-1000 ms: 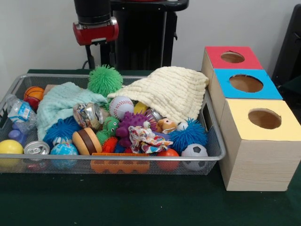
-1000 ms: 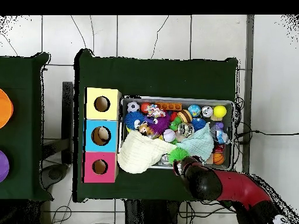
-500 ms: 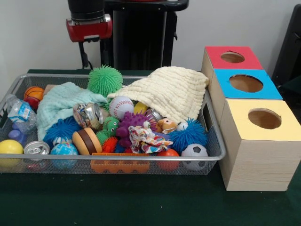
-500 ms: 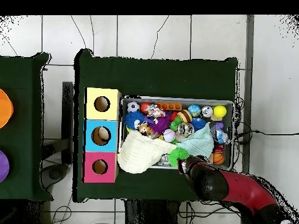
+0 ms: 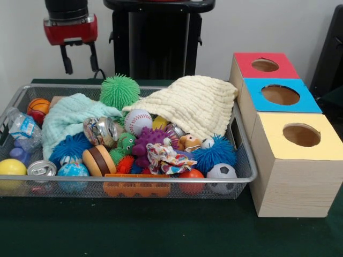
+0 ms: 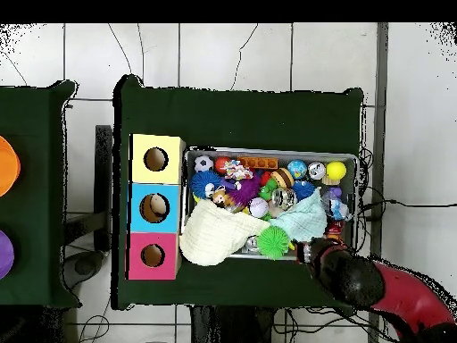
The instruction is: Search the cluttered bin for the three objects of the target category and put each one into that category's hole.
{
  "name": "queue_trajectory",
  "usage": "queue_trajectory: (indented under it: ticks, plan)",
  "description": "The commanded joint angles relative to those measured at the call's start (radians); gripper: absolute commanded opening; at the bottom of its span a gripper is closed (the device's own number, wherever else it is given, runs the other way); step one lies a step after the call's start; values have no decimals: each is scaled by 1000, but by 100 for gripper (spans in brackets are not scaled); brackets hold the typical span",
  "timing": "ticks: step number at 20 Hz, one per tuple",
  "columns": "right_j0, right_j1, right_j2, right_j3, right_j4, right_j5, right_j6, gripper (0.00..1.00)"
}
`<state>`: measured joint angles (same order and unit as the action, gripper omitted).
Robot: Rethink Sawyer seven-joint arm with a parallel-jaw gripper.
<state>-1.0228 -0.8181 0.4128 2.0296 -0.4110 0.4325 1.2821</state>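
Gripper (image 5: 78, 58) open and empty — its two black fingers (image 5: 68, 65) hang apart below the red wrist, above the far rim of the wire bin (image 5: 244, 155), out toward the end farthest from the boxes. From above, the arm (image 6: 393, 295) reaches in to the bin's edge beside the basketball (image 6: 334, 241).

The bin is packed. A cream cloth (image 5: 191, 104) is heaped against the end nearest the boxes, its edge draped over the rim there. A pale green cloth (image 5: 69, 119) lies toward the other end. Between the two cloths, at the far rim, sits a spiky green ball (image 5: 119, 91). Just below the cream cloth lie a baseball (image 5: 138, 122) and a crushed can (image 5: 102, 130); a purple spiky toy (image 5: 150, 140) rests beside the baseball. Along the near rim, from the box end: a soccer ball (image 5: 221, 174), a red ball (image 5: 191, 178), an orange plastic piece (image 5: 136, 187), a toy burger (image 5: 99, 159), a second can (image 5: 41, 168) and a yellow ball (image 5: 10, 168). A blue spiky ball (image 5: 214, 152) sits just above the soccer ball. A crumpled water bottle (image 5: 22, 127) lies at the end away from the boxes.

Beside the bin stand three wooden boxes in a row, each with a round hole in its top — a yellow box (image 5: 292, 160), a blue box (image 5: 278, 96), a red box (image 5: 262, 65). In the overhead view something pale shows inside the blue box's hole; what it is cannot be told.
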Motion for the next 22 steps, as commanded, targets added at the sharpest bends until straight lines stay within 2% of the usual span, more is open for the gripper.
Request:
queue_trajectory:
  ticks: [1,8,12,22]
  plan:
    - [-36,88,116,-177,11,169,-119,100]
    - [-52,123,136,-180,-19,143,-96,100]
    - [-72,167,146,-200,-32,124,-99,100]
    - [-124,111,210,-246,18,295,-162,100]
